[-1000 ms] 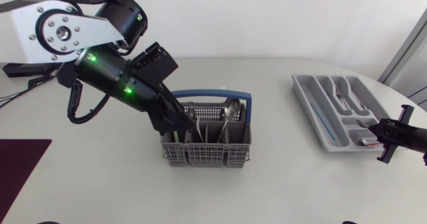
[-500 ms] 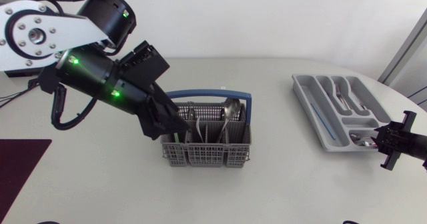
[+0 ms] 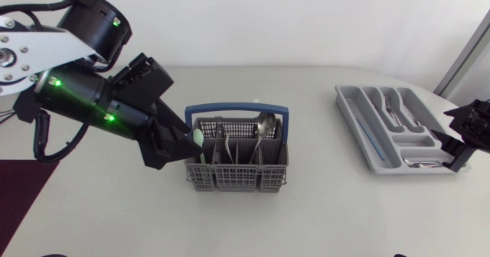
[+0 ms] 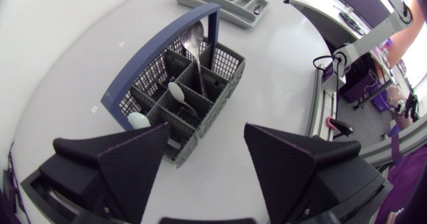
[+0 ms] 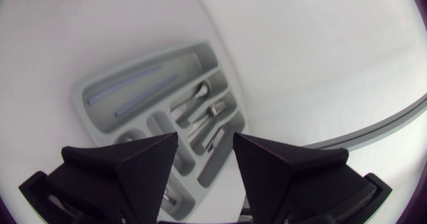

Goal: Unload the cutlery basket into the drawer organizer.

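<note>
The grey mesh cutlery basket (image 3: pixel 237 177) with a blue handle stands mid-table. It holds a large spoon (image 3: pixel 266 123), a few thinner pieces and a pale green spoon (image 3: pixel 197 138). My left gripper (image 3: pixel 182 144) hangs open just off the basket's left corner. In the left wrist view the basket (image 4: pixel 177 91) lies ahead of the open, empty left gripper (image 4: pixel 207 164). The grey drawer organizer (image 3: pixel 348 113) sits at the right, with forks, blue-handled pieces and a spoon (image 3: pixel 421 162) in its near compartment. My right gripper (image 3: pixel 455 138) is open beside the organizer's right end, above the organizer (image 5: pixel 90 91) in its own view.
A dark purple mat (image 3: pixel 23 188) covers the table's near left corner. The table's rounded edge runs just beyond the organizer on the right. Bare table lies between basket and organizer.
My right gripper opened, left a spoon in the organizer's near compartment and drew back to the right. My left arm pulled away leftward, out of the basket.
</note>
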You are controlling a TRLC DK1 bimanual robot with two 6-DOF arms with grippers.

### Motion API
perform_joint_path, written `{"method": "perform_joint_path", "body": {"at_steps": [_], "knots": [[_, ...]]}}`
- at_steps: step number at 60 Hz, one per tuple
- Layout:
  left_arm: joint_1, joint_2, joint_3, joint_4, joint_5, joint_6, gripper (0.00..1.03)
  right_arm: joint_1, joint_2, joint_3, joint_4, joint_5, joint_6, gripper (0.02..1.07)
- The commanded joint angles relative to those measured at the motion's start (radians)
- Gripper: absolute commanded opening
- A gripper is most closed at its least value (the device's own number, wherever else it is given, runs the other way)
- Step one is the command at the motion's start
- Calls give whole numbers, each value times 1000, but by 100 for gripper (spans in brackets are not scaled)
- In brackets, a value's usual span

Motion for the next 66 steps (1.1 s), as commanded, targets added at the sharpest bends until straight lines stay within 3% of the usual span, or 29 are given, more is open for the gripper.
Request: {"method": "perform_joint_path", "body": {"at_steps": [1, 18, 32, 43, 66], "knots": [[22, -32, -47, 13, -9, -6, 78, 85, -93, -15, -69, 25, 179, 66], [61, -103, -160, 85, -50, 0, 78, 581, -319, 2, -312, 275, 619, 66], [121, -130, -257, 167, -61, 34, 78, 1030, -262, 129, -454, 508, 958, 66], [136, -123, -315, 236, -64, 48, 78, 1176, -124, 263, -513, 537, 1139, 66], [179, -126, -341, 275, -73, 98, 78, 1364, 92, 421, -528, 537, 1352, 66]]}}
